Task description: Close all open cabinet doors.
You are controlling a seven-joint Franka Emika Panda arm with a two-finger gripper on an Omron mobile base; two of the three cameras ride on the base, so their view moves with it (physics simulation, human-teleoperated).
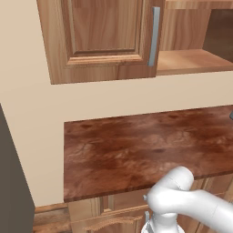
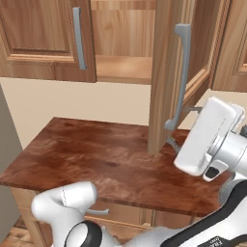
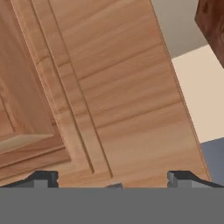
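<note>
The left cabinet door (image 1: pixel 102 36) is closed flat, its grey bar handle (image 2: pixel 78 38) upright along its right side. Beside it the cabinet interior (image 2: pixel 123 53) stands exposed with a bare shelf (image 1: pixel 195 61). The open cabinet door (image 2: pixel 164 82) swings out over the counter, its free edge toward me and its long grey handle (image 2: pixel 182 72) on the face turned right. My white hand (image 2: pixel 212 135) hovers just right of that door's lower end, facing it. In the hand view the door's framed panel face (image 3: pixel 113 87) is very close ahead, and my gripper (image 3: pixel 113 180) is open and holds nothing.
A dark reddish-brown counter (image 1: pixel 145 145) runs below the wall cabinets, with drawer fronts (image 2: pixel 125 212) under it. A beige wall (image 1: pixel 32 127) and a dark grey tall unit (image 1: pixel 11 191) border the left. Another cabinet door (image 2: pixel 237 43) sits at the far right.
</note>
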